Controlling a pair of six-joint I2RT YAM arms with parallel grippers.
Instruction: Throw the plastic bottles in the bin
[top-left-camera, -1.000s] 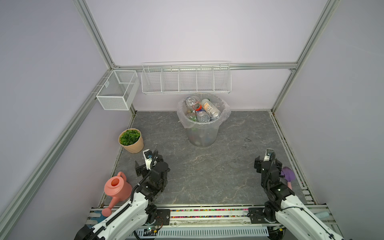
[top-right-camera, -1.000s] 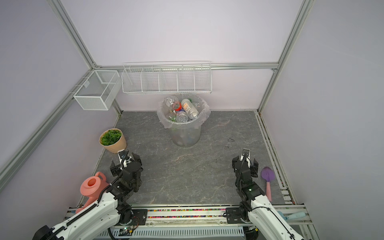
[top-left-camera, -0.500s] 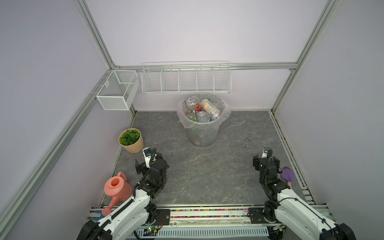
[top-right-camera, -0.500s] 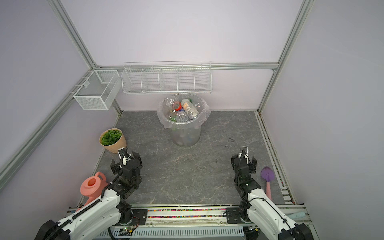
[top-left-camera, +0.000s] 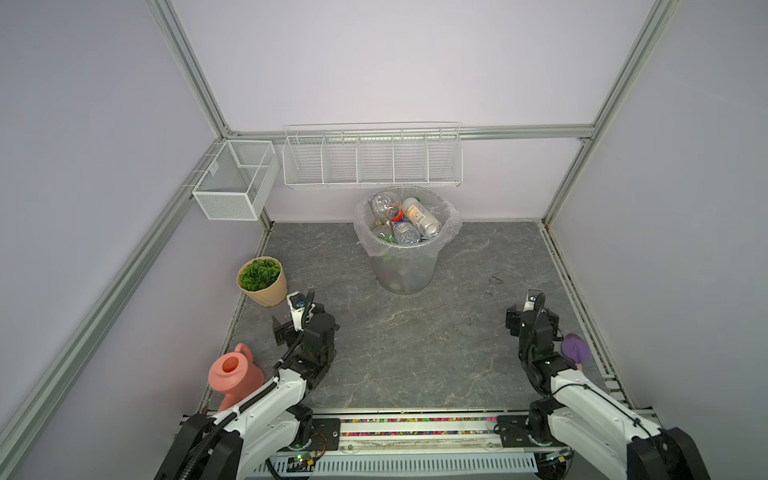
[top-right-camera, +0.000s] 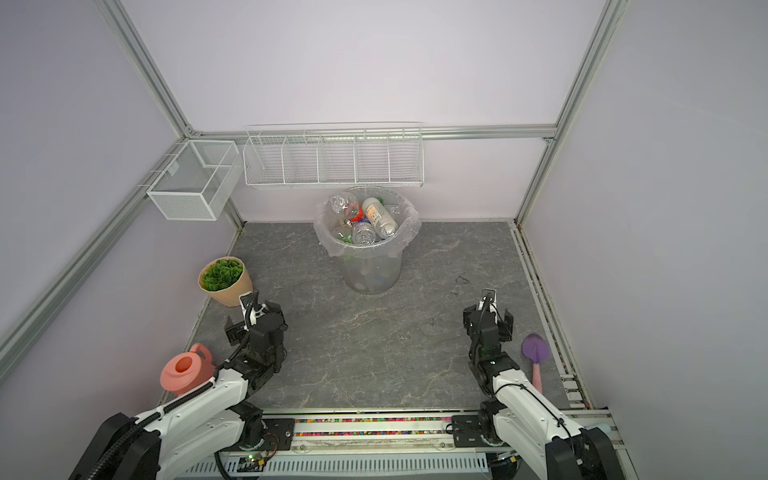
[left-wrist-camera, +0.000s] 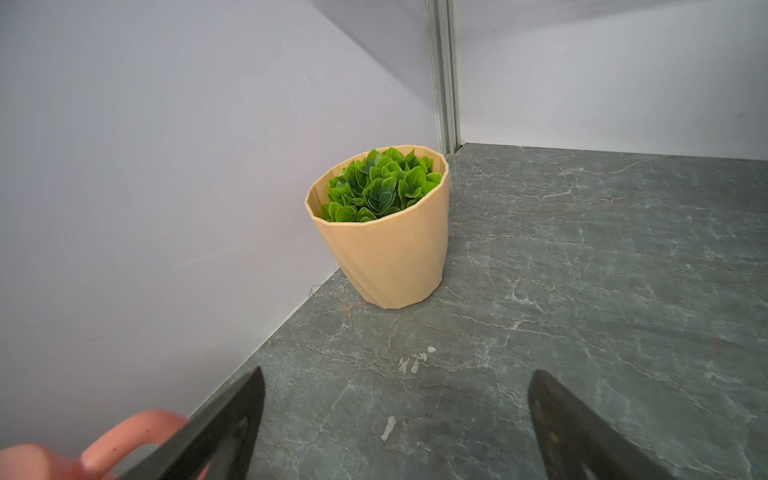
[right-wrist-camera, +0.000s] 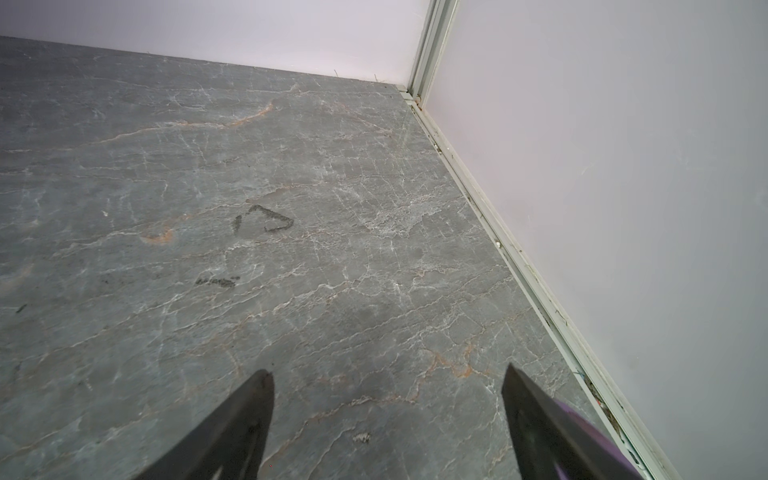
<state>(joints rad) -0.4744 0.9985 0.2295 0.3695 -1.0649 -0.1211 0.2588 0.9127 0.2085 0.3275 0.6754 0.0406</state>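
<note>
The bin (top-left-camera: 405, 270) (top-right-camera: 372, 272), a grey bucket lined with a clear bag, stands at the back middle of the floor. Several plastic bottles (top-left-camera: 419, 216) (top-right-camera: 379, 218) lie piled inside it up to the rim. No bottle shows on the floor. My left gripper (top-left-camera: 306, 323) (top-right-camera: 255, 324) hangs low at the front left, open and empty, over bare floor in the left wrist view (left-wrist-camera: 397, 374). At the front right my right gripper (top-left-camera: 533, 320) (top-right-camera: 488, 320) is also open and empty (right-wrist-camera: 387, 370). Both are far from the bin.
A tan pot with a green plant (top-left-camera: 266, 286) (left-wrist-camera: 386, 257) stands by the left wall, just ahead of the left gripper. A pink watering can (top-left-camera: 232, 374) sits beside the left arm. A purple trowel (top-right-camera: 536, 353) lies beside the right arm. White wire baskets (top-left-camera: 372, 160) hang on the walls.
Both arms have unfolded a little, and the grippers shifted only slightly. Both stay open and empty.
</note>
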